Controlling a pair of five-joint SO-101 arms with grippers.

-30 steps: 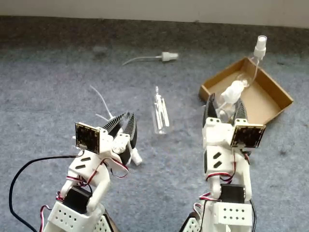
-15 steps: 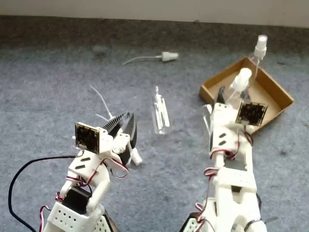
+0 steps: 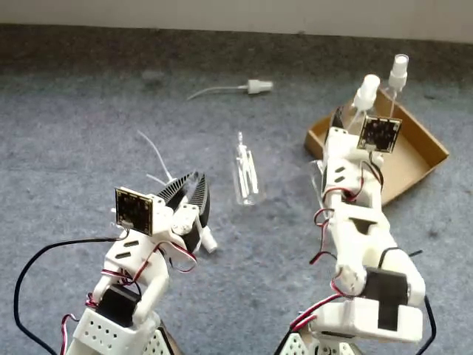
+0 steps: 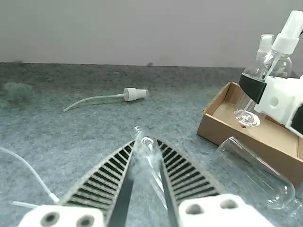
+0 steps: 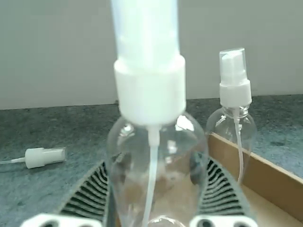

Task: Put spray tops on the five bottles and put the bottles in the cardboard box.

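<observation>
- Gripping a bottle upright, the right gripper (image 5: 154, 165) has its jaws pressed on both sides of the held bottle (image 5: 156, 142). A spray top (image 5: 149, 90) rises above the jaws in the right wrist view.
- The left wrist view gives the side-on look. The held bottle sits low within the box (image 4: 222, 125), near its front corner, and I cannot tell whether its base touches the floor.
- The right wrist view also shows a corner bottle (image 5: 233, 127), upright with a spray top on it, past the box's rim. The high view places it at the box's far corner. I cannot tell whether it stands inside or just behind the wall.
- The left gripper (image 4: 144, 142) is at the front left of the worktop (image 3: 89, 111), jaws a little apart with a narrow gap. It points at the middle bottle (image 3: 246, 176), which lies open-necked on its side between the arms.
- The left wrist view brings out a near bottle (image 4: 255, 172), clear and on its side just beside the box's front wall.
- In the high view a loose top (image 3: 259, 86) lies with its tube at the far side, well apart from the box. Two thin tubes (image 3: 154, 151) lie beside the left gripper.
- Count: four bottles (one held, one at the corner, two lying), two tops fitted, at least two loose, and one box.
</observation>
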